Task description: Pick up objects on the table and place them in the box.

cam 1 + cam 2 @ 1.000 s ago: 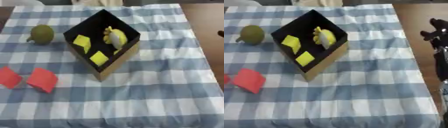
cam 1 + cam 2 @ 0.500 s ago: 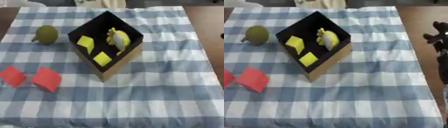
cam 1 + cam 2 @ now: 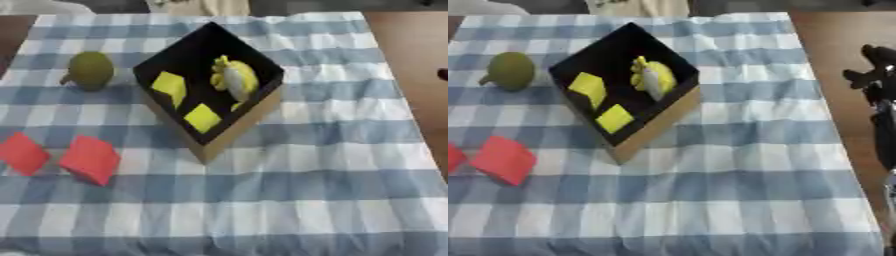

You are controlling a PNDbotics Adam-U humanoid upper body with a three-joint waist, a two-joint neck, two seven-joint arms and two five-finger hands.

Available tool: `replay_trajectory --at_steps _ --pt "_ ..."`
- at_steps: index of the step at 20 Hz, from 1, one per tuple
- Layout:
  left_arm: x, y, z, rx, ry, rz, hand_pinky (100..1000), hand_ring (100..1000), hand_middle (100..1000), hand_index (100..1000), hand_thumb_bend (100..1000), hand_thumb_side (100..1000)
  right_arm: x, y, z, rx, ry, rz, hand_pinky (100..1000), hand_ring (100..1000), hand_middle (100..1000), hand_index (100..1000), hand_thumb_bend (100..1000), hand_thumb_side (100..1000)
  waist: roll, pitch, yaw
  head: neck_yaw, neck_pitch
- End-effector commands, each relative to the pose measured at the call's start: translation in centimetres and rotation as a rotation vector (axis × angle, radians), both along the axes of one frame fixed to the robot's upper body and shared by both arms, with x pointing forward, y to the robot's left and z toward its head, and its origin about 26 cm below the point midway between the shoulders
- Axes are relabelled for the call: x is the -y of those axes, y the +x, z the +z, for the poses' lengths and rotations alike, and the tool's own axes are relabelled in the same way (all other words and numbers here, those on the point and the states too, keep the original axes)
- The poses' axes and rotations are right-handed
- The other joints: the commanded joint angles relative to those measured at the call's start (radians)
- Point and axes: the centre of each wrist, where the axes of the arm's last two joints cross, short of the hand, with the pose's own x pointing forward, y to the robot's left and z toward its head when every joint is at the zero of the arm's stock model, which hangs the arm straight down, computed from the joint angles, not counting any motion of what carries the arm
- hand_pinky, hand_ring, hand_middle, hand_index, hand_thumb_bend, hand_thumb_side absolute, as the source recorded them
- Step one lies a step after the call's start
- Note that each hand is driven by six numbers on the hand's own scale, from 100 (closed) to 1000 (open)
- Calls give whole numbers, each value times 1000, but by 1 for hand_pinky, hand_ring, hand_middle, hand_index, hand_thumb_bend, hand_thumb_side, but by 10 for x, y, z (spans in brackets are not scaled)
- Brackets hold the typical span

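The box point(image 3: 213, 129) holds three yellow pieces point(image 3: 203, 117); two red blocks point(image 3: 88, 159), one green pear point(image 3: 90, 70) outside; right hand point(image 3: 875, 75) state unclear.

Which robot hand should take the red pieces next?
Probably the left: both red pieces lie at the table's left edge. The right robot hand sits off the table's right side, beyond the box; the left is unseen.

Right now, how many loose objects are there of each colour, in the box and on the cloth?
Yellow, in the box: 3 (two blocks, one rounded item)
Red, on the cloth: 2
Green, on the cloth: 1
Total: 6
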Motion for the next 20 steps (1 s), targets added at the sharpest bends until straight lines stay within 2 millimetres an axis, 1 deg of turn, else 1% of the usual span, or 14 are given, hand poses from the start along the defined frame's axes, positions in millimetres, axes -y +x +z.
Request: replay_trajectory --at_steps 1,4,6,11,14,20 --pt "-9 2 10 22 39 -7 858 854 792 915 839 100 -2 0 7 13 -20 19 852 1000 490 835 100 592 0 -25 -2 6 0" --pt "-13 6 6 5 23 -12 866 853 817 926 841 100 -3 1 7 9 -21 27 852 1000 488 834 100 592 -1 -23 -7 9 -1" --pt "-14 9 3 -10 9 -17 874 872 826 922 824 100 -4 1 7 7 -21 30 852 1000 486 833 100 592 -1 -22 -11 11 -2" --pt "-15 15 -1 -55 -27 -31 877 883 831 909 789 100 -5 2 8 4 -19 38 852 1000 483 832 100 592 -3 -19 -18 17 -4" --pt "-15 18 -2 -76 -41 -30 876 863 841 907 760 100 -5 3 7 -1 -15 39 853 1000 480 831 100 594 -3 -18 -22 20 -5" --pt "-16 26 -5 -94 -65 -21 874 842 844 911 734 100 -7 4 7 -10 -10 39 853 1000 476 829 100 596 -2 -13 -30 25 -7"
